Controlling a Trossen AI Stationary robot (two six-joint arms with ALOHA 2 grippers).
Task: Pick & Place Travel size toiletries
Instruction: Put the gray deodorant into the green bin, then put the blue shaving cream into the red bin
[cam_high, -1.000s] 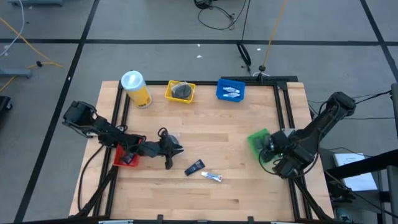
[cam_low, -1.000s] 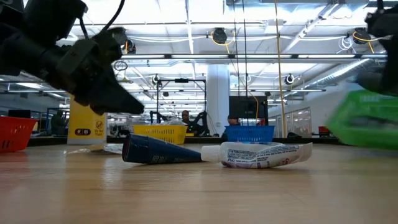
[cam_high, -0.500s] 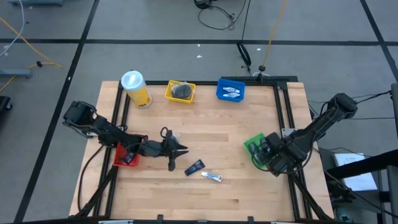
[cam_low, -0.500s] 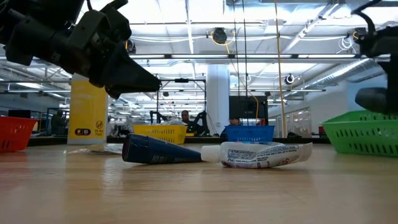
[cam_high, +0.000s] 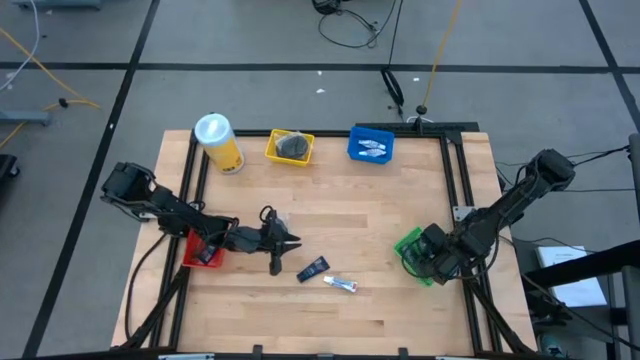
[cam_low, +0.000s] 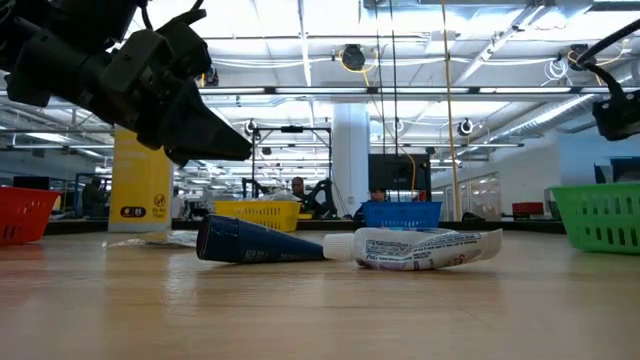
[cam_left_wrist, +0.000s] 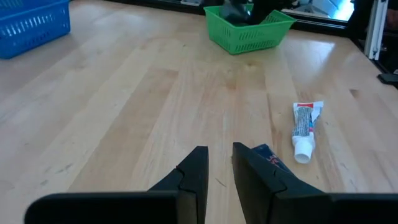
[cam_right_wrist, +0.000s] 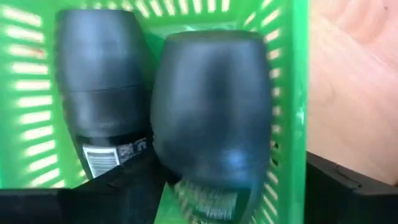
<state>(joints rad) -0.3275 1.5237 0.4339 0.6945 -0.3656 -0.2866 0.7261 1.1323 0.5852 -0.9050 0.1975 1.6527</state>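
Note:
A dark blue tube (cam_high: 313, 268) (cam_low: 255, 242) and a white tube (cam_high: 341, 284) (cam_low: 420, 248) lie flat on the wood near the table's near edge. My left gripper (cam_high: 290, 240) (cam_left_wrist: 217, 155) hovers just left of them, narrowly open, holding nothing. The dark tube's end (cam_left_wrist: 267, 155) shows beside its fingers. My right gripper (cam_high: 432, 255) (cam_right_wrist: 249, 199) is open at the green bin (cam_high: 410, 248) (cam_low: 600, 215), which holds two dark bottles (cam_right_wrist: 99, 93) (cam_right_wrist: 211, 112). My right gripper straddles the green bin's side wall (cam_right_wrist: 292, 143), one finger (cam_right_wrist: 118, 186) inside the bin and the other (cam_right_wrist: 348, 186) outside. It comes from the table's right side, slanting down. The bin is upright, its base at table level in the low view.
Along the far edge stand a yellow white-lidded canister (cam_high: 220, 143), a yellow bin (cam_high: 290, 147) with grey discs and a blue bin (cam_high: 370, 146) with white tubes. A red bin (cam_high: 203, 250) sits under my left arm. Bare wood lies between the tubes and the far bins.
My right gripper has carried the green bin toward the near edge and down, from lifted clear to table level. My left gripper has shifted slightly right toward the tubes and risen a little. The tubes have stayed put.

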